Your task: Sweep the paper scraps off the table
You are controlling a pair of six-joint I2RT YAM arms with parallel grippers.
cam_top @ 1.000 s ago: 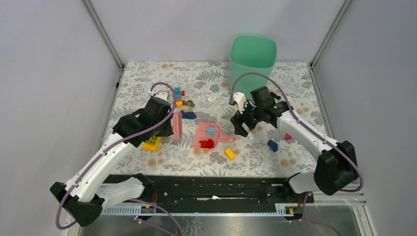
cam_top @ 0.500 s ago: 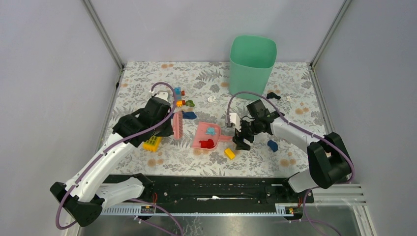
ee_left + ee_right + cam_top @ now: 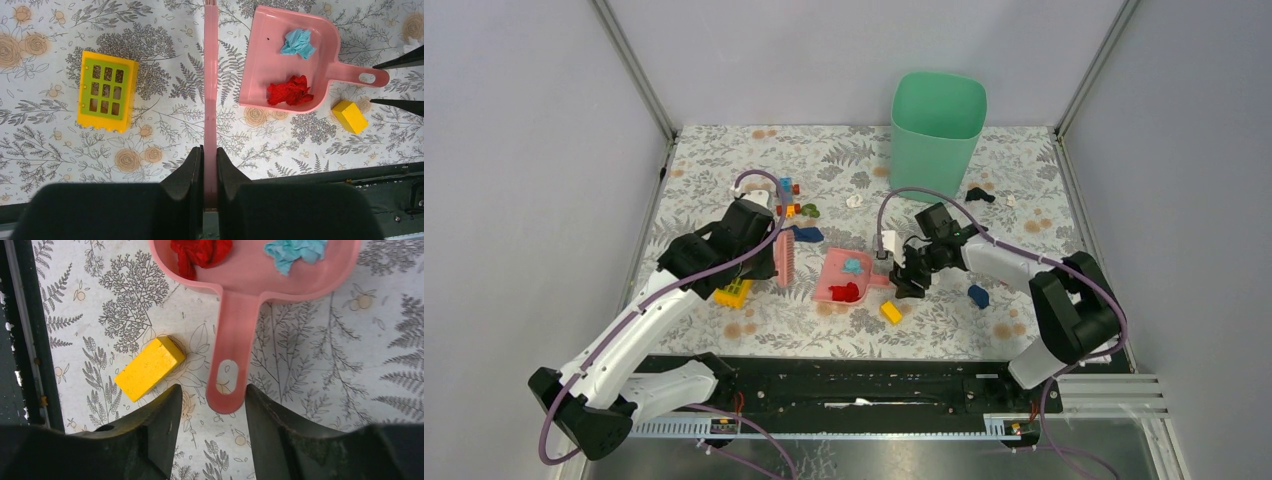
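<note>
A small white paper scrap (image 3: 854,201) lies on the floral table (image 3: 724,160) behind the pink dustpan (image 3: 842,278); another white bit (image 3: 1011,201) lies at the back right. The dustpan (image 3: 280,55) holds a blue paper crumple (image 3: 298,42) and a red one (image 3: 290,92). My left gripper (image 3: 210,160) is shut on the pink brush (image 3: 210,90), held left of the dustpan (image 3: 784,257). My right gripper (image 3: 212,390) is open, its fingers either side of the end of the dustpan handle (image 3: 232,360), not touching it.
A green bin (image 3: 937,120) stands at the back. A yellow brick (image 3: 149,369) lies beside the handle. A yellow-green window piece (image 3: 106,93), blue pieces (image 3: 977,295) and small bricks (image 3: 789,197) lie about. The black rail (image 3: 854,385) runs along the near edge.
My right gripper has moved left and nearer, from behind the dustpan down to its handle end. The left arm with the brush has hardly moved.
</note>
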